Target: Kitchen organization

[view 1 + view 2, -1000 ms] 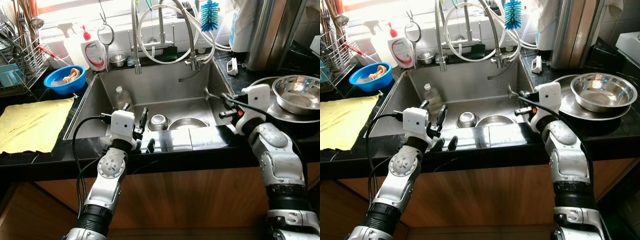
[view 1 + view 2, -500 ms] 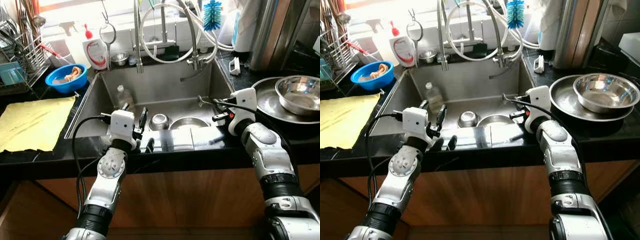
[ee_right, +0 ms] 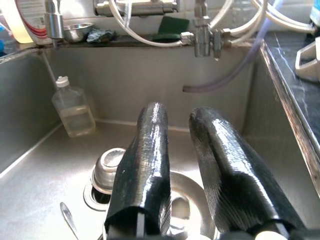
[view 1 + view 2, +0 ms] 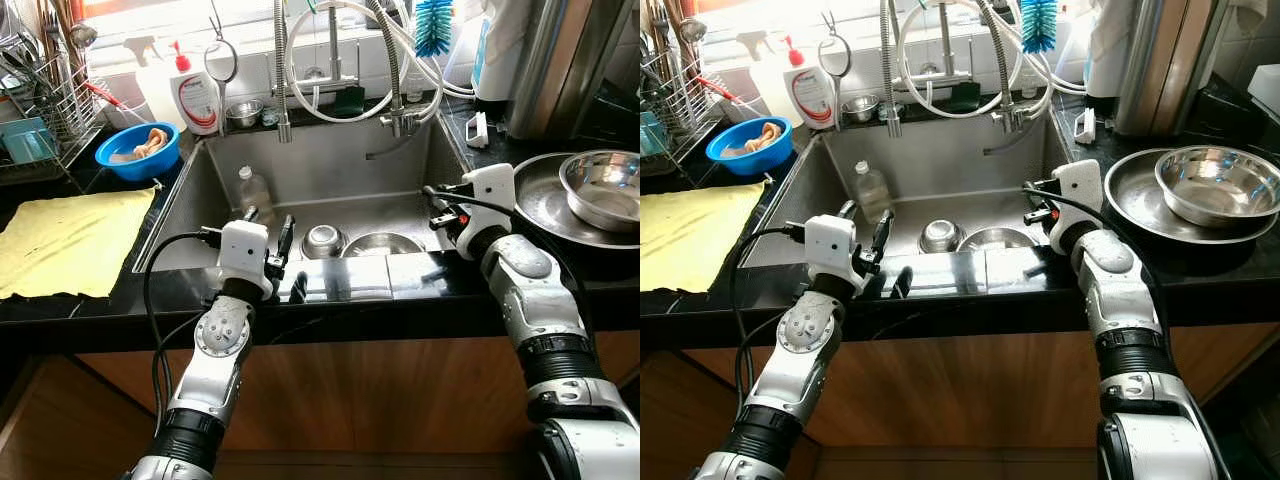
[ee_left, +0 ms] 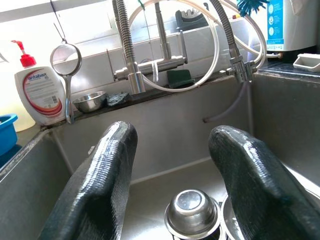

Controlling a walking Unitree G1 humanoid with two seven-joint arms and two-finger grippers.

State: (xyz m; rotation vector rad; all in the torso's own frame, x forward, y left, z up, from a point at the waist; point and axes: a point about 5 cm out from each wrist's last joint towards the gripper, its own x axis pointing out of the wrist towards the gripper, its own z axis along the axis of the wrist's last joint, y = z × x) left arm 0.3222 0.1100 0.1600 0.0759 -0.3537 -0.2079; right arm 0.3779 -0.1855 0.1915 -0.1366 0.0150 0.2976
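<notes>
1. Daylight comes from the window (image 4: 150, 12) behind the sink (image 4: 330, 175), blown out to white along the top edge.
2. Steel bowls (image 4: 603, 188) and the faucet hoses (image 4: 345, 40) carry bright glare.
3. The black worktop (image 4: 90, 310) and the cabinet below lie in shadow.
4. Head views are sharp; straight lines bend slightly at the edges.
5. In both wrist views the near black fingers (image 5: 95, 185) are soft, with a glossy sheen.

The soap bottle (image 5: 38, 95) with the red pump, standing behind the sink, has a label that seems to read "antabax". Print on the blue-and-white pack (image 5: 288, 22) is too small to read.
</notes>
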